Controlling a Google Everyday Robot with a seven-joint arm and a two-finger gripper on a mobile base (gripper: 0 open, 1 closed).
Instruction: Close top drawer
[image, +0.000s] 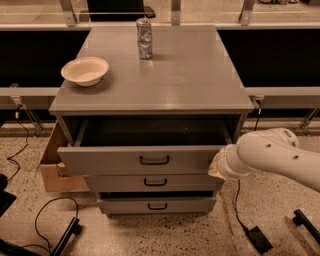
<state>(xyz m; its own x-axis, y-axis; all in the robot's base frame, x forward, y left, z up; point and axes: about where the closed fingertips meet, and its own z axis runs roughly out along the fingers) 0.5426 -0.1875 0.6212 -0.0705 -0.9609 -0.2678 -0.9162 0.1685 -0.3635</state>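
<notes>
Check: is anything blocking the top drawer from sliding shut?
Nothing visible does. The top drawer stands part open with nothing seen sticking up from it, and the gripper is at the right end of its front.

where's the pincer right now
In the camera view the pincer sits right of centre, at the right end of the open top drawer, level with its black handle.
</notes>
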